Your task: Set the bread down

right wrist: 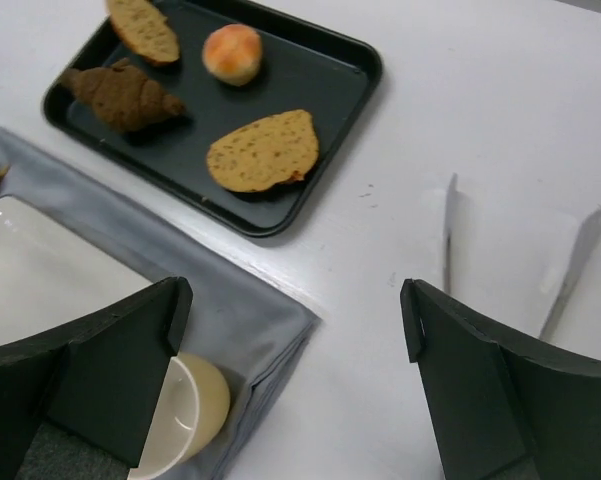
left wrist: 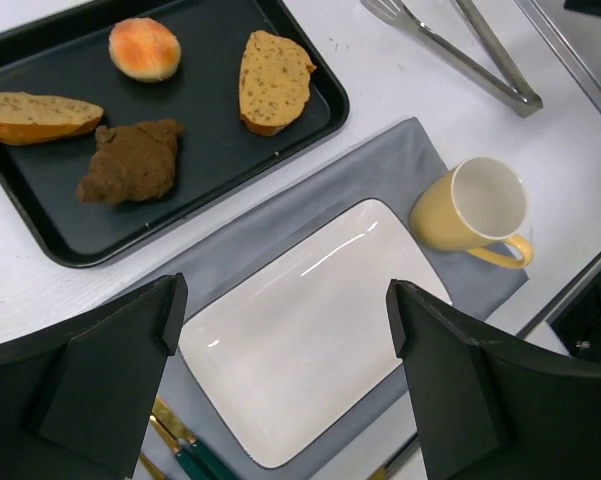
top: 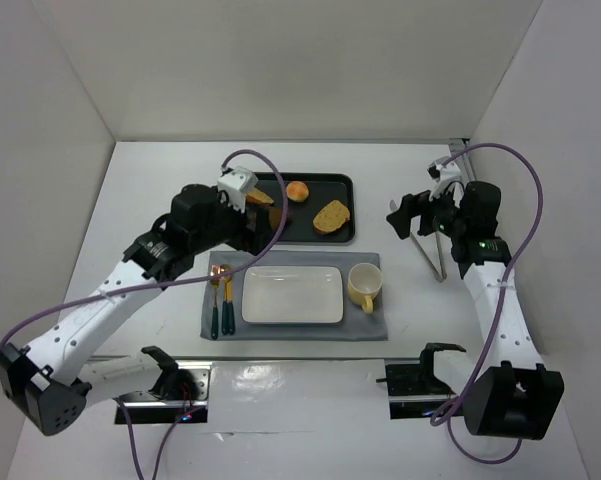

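Observation:
The bread (top: 297, 190) is a small round golden-orange bun lying at the back of the black tray (top: 340, 238). In the left wrist view the bread (left wrist: 145, 48) sits beside a tan slice and above a dark brown piece; the right wrist view shows the bread (right wrist: 232, 52) too. My left gripper (left wrist: 285, 320) is open and empty, hovering over the near left part of the tray. In the top view my left gripper (top: 265, 235) hangs at the tray's near left edge. My right gripper (right wrist: 295, 310) is open and empty over bare table, right of the mat.
A yellow mug (top: 364, 286) stands on the grey mat (top: 370, 330) right of the plate. Green-handled cutlery (top: 220, 305) lies left of it. Metal tongs (top: 432, 250) rest on the table at the right. White walls enclose three sides.

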